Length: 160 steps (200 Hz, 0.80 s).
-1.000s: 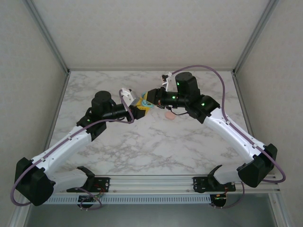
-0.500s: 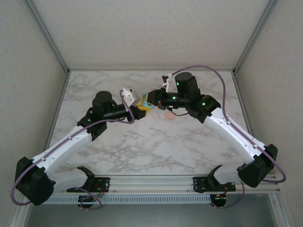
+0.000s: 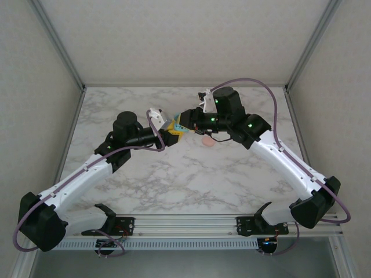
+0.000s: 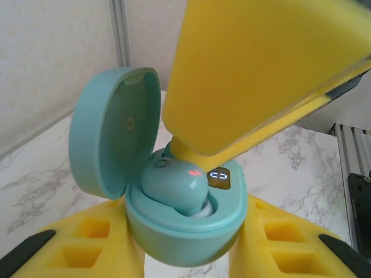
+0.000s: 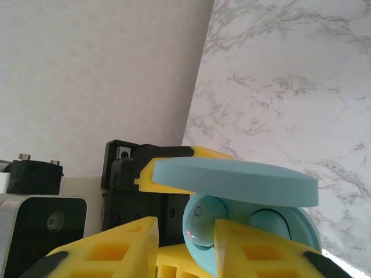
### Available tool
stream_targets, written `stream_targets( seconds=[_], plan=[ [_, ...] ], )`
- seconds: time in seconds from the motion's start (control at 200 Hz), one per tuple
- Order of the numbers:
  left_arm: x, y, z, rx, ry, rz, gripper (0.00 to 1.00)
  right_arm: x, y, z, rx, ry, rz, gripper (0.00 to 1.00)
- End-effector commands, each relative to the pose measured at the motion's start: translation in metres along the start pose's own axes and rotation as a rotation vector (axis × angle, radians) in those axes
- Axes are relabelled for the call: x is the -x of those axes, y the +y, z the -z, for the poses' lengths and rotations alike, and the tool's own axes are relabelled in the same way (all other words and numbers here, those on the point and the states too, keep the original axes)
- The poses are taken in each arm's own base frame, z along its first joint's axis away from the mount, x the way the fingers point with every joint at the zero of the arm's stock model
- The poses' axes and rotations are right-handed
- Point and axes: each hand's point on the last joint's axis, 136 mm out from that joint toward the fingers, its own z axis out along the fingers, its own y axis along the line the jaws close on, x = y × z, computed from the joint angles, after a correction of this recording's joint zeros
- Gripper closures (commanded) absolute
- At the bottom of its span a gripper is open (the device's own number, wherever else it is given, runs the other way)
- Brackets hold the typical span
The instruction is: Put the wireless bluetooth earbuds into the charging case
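— Teal pebble-shaped plastic charging case [image 4: 191, 234] is up off the white marble table [image 3: 174, 179], clenched at its base in your left pincer [image 4: 184, 258], hinged lid [image 4: 110, 136] swung open. Your small teal earbud [image 4: 174, 186] lies in its well, a red light glowing on it.

— And my right pincer [image 5: 185, 229]?

— It straddles the earbud from above, yellow fingers [image 5: 142, 231] slightly parted. Whether they pinch it or are free of it, I cannot tell: one pad looks clear, the other sits right against it.

— Is it seated?

— I judge not fully: it stands proud of the rim, white showing beneath. That is your risk. Lift away while a pad clings and you may drag the earbud out and drop it onto the table. Press off-centre and it may pop sideways, or twist the case in the left grip.

— The lid?

— It stands just beside your upper finger [image 4: 261, 75]. Sweep that way on withdrawal and you could knock it shut onto an unseated earbud, or lever the case loose. Back out straight.

— Anything below?

— One small pink-orange piece [image 3: 207, 141] on the table under your right arm; too small to say what it is.
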Motion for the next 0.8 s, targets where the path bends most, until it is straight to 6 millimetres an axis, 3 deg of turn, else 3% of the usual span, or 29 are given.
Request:
stream_targets(
  seconds=[0.0, 0.441, 0.526, 0.666, 0.796],
  plan=[
    [0.030, -0.002, 0.004, 0.005, -0.073, -0.071, 0.79, 0.003, 0.003, 0.002, -0.021, -0.009, 0.023, 0.67],
    [0.025, -0.001, 0.005, 0.022, -0.057, -0.072, 0.79, 0.014, 0.044, 0.043, 0.076, -0.119, 0.156, 0.57],
    [0.026, -0.002, 0.005, 0.015, -0.064, -0.075, 0.79, 0.019, 0.037, 0.052, 0.033, -0.175, 0.175, 0.54],
    [0.030, -0.009, 0.008, -0.013, -0.068, -0.083, 0.79, 0.031, 0.009, 0.066, -0.117, -0.269, 0.156, 0.46],
    [0.030, -0.015, 0.013, -0.025, -0.055, -0.092, 0.79, 0.039, -0.005, 0.067, -0.174, -0.266, 0.112, 0.44]
  ],
)
